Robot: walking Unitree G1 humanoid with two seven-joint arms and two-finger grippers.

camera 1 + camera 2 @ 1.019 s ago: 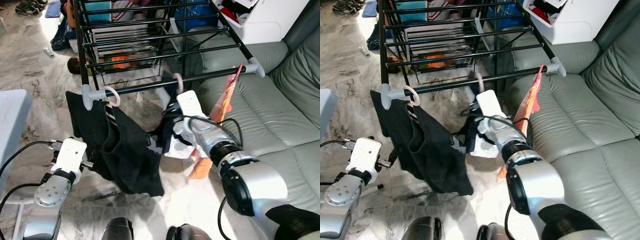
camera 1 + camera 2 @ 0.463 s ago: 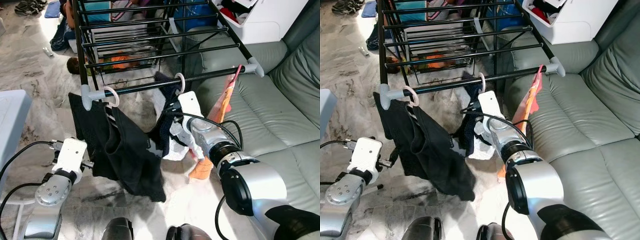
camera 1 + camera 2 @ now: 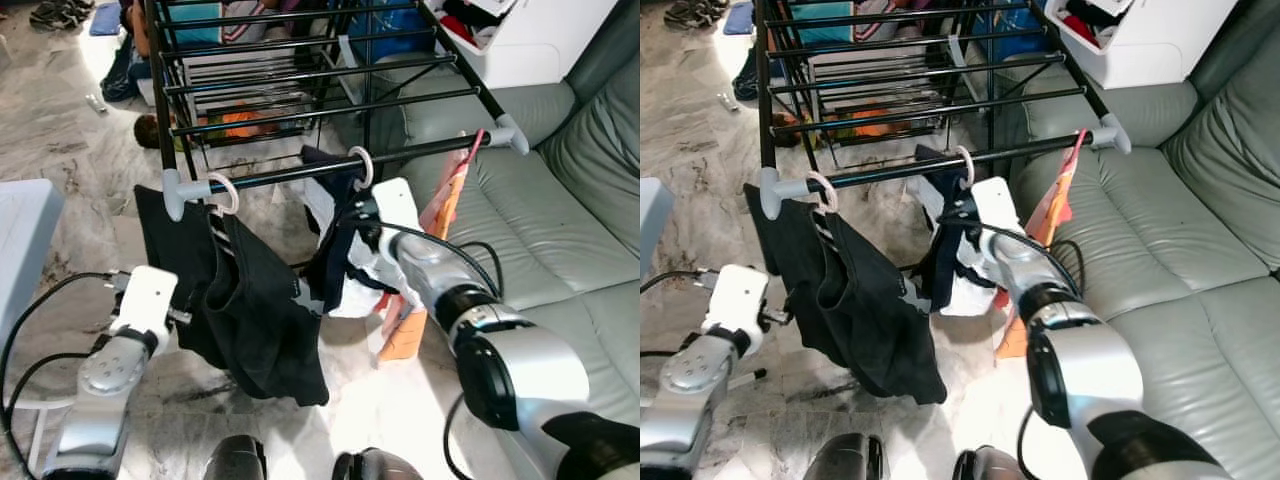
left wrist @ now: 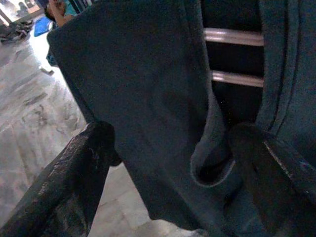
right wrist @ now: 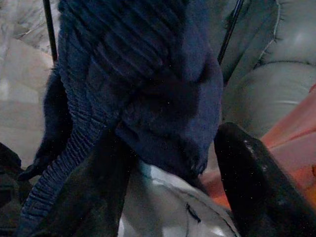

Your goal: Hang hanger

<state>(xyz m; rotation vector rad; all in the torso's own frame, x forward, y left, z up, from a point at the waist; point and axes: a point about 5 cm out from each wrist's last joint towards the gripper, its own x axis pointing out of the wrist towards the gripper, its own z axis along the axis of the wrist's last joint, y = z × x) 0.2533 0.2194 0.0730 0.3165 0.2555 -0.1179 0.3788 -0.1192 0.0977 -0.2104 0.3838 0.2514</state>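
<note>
The right claw (image 3: 362, 212) has risen; the hanger's hook (image 3: 360, 166) now rings the drying rack's front rail (image 3: 300, 172). Its spread fingers straddle navy cloth (image 5: 148, 89); withdrawing could snag it, dragging the hook off.

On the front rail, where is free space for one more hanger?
The front rail is bare between the navy garment's hook and the orange garment. It is also bare between the two hooks. The right pincer crowds the navy garment.

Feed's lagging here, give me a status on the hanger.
Right tool at the navy garment, open. Hanger hook on the rail. Left tool open at the black garment. Orange garment hangs close right.
</note>
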